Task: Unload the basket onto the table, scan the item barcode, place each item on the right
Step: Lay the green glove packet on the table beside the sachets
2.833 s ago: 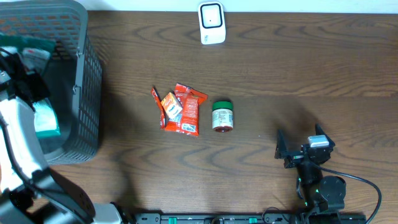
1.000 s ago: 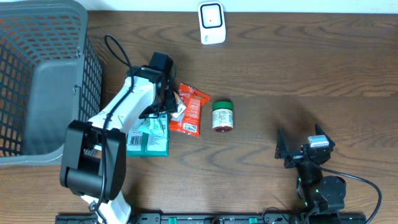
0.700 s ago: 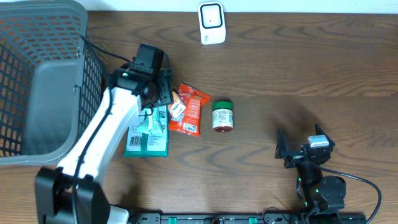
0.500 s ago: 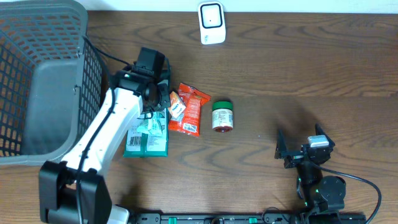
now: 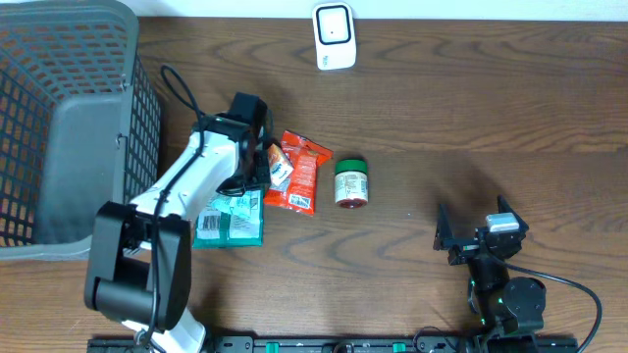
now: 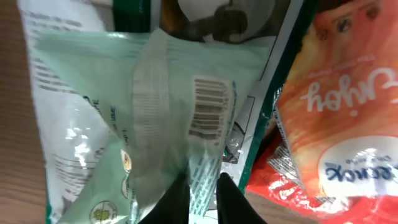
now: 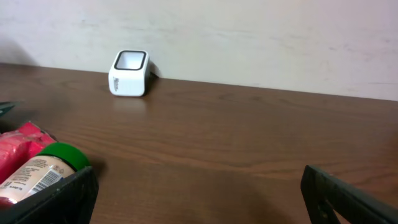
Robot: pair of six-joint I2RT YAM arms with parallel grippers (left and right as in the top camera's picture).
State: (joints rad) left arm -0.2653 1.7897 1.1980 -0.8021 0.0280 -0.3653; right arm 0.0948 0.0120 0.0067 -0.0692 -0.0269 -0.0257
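The pale green packet (image 6: 155,93) lies back-up on a larger green-and-white packet, just right of the grey basket (image 5: 59,118). Its black barcode (image 6: 210,109) shows plainly on the raised seam flap, but the fine print around it is too small to read. The orange sachet (image 6: 339,106) touching its right edge carries white lettering, upside down from the left wrist, that reads "Enjoy". The left gripper (image 6: 202,186) has its jaws slightly apart just over the packet's flap, just below the barcode.

Red snack packets (image 5: 294,175) crowd the packet's right side, and a green-lidded jar (image 5: 350,182) lies on its side just beyond them. The white scanner (image 5: 334,36) stands at the far edge, well apart. The right gripper (image 7: 199,196) rests near the front with its jaws wide apart, holding nothing.

A few seconds ago the packet was over in the basket with the left arm. Now it is out beside the red packets.
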